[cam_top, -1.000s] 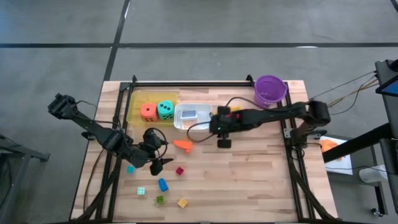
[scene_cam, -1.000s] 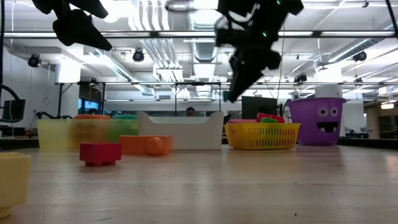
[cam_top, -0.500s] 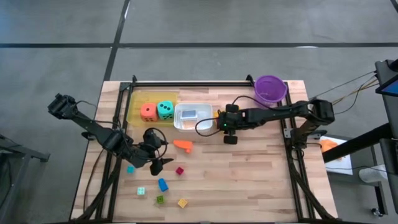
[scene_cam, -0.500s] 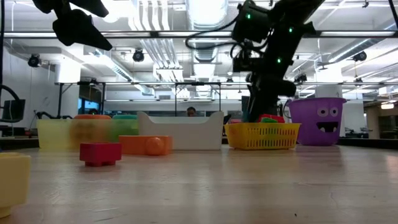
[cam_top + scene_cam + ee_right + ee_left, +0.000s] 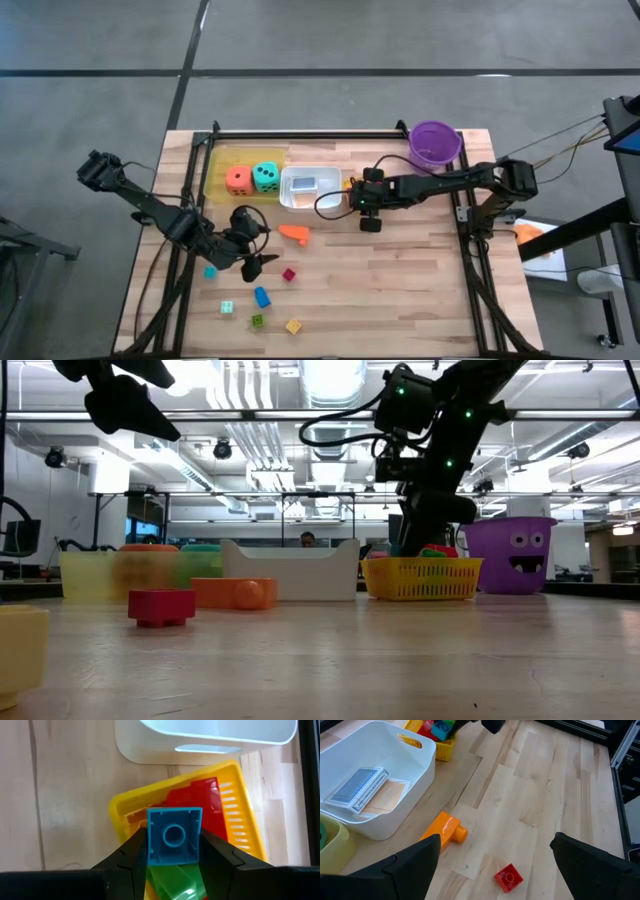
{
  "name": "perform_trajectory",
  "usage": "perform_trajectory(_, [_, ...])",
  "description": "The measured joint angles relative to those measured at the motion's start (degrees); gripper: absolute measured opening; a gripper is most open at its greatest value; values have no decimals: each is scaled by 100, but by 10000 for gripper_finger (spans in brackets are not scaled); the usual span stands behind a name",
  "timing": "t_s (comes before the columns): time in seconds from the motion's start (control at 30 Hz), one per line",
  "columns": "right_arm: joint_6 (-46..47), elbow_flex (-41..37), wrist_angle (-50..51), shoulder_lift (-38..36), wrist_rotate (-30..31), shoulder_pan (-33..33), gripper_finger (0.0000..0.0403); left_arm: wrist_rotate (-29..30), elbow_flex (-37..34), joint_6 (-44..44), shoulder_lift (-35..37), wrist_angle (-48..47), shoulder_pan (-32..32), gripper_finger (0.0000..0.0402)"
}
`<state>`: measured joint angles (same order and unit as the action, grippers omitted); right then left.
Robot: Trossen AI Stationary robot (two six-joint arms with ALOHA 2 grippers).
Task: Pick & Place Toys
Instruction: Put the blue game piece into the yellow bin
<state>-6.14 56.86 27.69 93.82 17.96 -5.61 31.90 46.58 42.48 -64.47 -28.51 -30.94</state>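
Observation:
My right gripper is shut on a blue building block over the yellow basket, which holds red and green blocks. In the high view my right gripper stands right of the white tray. My left gripper is open and empty above the table's near left. An orange piece and a red block lie on the wood below it. The orange die and the teal die sit in the pale yellow tray. My right gripper pinches the blue block by two opposite side walls between its two fingers, which come from above, pointing down. The block's hollow underside faces the wrist camera. It sits just over the blocks in the basket; whether it rests on them I cannot tell.
The white tray holds flat cards. The purple bucket stands at the far right. Several small blocks lie near the front left, among them a blue, a teal and a yellow one. Bare wood lies at the right front.
My right gripper has gone toward the table's right and far edge and down, from beside the white tray to over the yellow basket, then stayed there.

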Motion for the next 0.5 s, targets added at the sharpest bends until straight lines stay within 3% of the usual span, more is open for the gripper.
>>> perform_trajectory(0.1, [46, 0, 23, 0, -79, -5, 127, 0, -1, 0, 0, 0, 0, 379])
perform_trajectory(0.33, [169, 0, 43, 0, -151, -7, 180, 0, -1, 2, 0, 2, 0, 379])
perform_trajectory(0.5, [149, 0, 50, 0, -156, -7, 190, 0, -1, 2, 0, 2, 0, 379])
